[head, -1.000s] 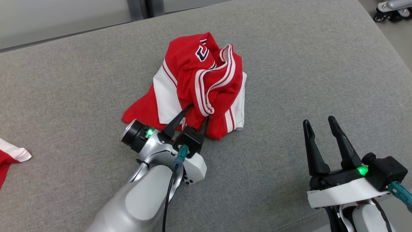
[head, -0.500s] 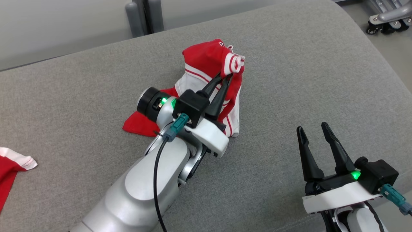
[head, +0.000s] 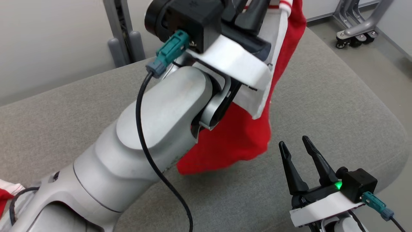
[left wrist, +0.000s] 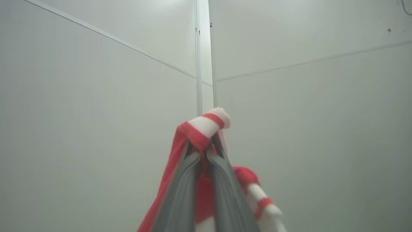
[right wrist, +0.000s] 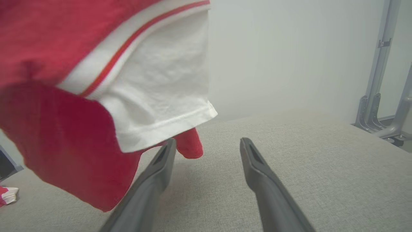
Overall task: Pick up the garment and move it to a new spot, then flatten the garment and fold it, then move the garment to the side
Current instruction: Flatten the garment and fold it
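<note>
Left gripper (left wrist: 202, 151): jaws closed tight on the red-and-white striped trim of the garment (head: 231, 141), raised high above the grey fabric-covered desk (head: 322, 106). The garment hangs below the left wrist, its red body lowest and a white panel beside it. Whether its lowest edge touches the desk cannot be told. Right gripper (head: 293, 141): jaws wide apart, holding nothing, low over the desk near the hanging cloth. A separate red-and-white cloth (head: 5, 190) lies at the far left.

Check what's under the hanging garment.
Under the garment, which hangs from the shut left gripper, bare grey cushion shows in the right wrist view. The patch directly behind the cloth is covered in the head and right wrist views.
</note>
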Motion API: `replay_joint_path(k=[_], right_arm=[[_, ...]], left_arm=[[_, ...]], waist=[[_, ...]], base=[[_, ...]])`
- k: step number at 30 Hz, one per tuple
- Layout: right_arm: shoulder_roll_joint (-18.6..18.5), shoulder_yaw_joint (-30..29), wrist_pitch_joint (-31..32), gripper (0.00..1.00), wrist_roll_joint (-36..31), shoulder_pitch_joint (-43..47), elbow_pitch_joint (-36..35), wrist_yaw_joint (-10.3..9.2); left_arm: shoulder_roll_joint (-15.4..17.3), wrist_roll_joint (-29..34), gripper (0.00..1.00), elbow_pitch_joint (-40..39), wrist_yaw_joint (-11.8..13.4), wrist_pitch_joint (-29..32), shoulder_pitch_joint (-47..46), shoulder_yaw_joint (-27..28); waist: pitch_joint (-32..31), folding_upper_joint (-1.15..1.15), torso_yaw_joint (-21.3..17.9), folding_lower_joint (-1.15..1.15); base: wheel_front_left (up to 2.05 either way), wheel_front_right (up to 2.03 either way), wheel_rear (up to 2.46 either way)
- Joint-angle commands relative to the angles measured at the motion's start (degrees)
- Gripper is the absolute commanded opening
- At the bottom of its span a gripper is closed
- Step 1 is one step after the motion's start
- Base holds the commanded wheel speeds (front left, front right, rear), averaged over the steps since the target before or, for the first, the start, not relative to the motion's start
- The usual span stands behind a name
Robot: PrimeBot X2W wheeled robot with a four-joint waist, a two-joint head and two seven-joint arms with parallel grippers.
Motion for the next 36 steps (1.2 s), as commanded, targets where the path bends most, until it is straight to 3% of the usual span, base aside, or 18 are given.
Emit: replay_joint_path(k=[1,4,9,11,12,17,21,26,36], right_arm=[[-0.4,0.2,-0.1,1.0,0.2,0.4,0.3,0.01],[-0.3,0.5,-0.1,1.0,0.4,0.4,0.2,0.01],[-0.3,0.6,-0.1,1.0,0.5,0.5,-0.1,0.01],[-0.3,0.3,-0.1,1.0,0.5,0.5,-0.3,0.01],[-0.3,-0.3,-0.1,1.0,0.5,0.4,-0.8,0.01],[-0.3,-1.4,-0.1,1.0,0.1,0.2,-1.1,0.01],[-0.3,-1.6,-0.1,1.0,-0.3,0.1,-1.3,0.01],[-0.3,-1.9,-0.1,1.0,-0.9,0.1,-1.5,0.01],[-0.4,-2.6,-0.1,1.0,-1.7,2.1,-1.4,0.01]], left_arm=[[0.3,-0.9,0.0,0.1,1.1,-0.2,-1.6,0.3],[0.3,-3.2,0.0,0.8,3.4,-0.2,-4.1,1.1],[0.4,-8.6,0.0,13.5,6.3,0.0,-3.5,-4.4],[0.3,-10.2,0.0,16.3,6.1,0.1,-2.6,-5.5],[0.3,-12.4,0.0,21.5,5.6,0.0,-1.3,-7.3],[0.3,-15.4,0.0,31.8,3.5,-0.2,2.9,-7.4],[0.9,-13.9,0.0,37.4,2.2,-0.2,5.2,-4.2],[4.1,-10.5,0.0,39.5,1.0,-0.2,8.9,1.3],[11.6,-1.6,0.0,33.1,2.5,-0.2,22.1,12.3]], waist=[[-0.6,0.0,-1.3,0.0],[-0.5,0.0,-2.0,0.0],[0.4,0.0,-1.6,0.0],[0.7,0.0,-1.3,0.0],[1.5,0.0,-0.4,0.0],[2.9,0.0,2.5,0.0],[3.0,0.0,4.8,0.0],[2.6,0.0,7.3,0.0],[0.5,0.0,10.4,0.0]], base=[[0.0,0.0,0.0],[0.0,0.0,0.0],[0.0,0.0,0.0],[0.0,0.0,0.0],[0.0,0.0,0.0],[0.0,0.0,0.0],[0.0,0.0,0.0],[0.0,0.0,0.0],[0.0,0.0,0.0]])
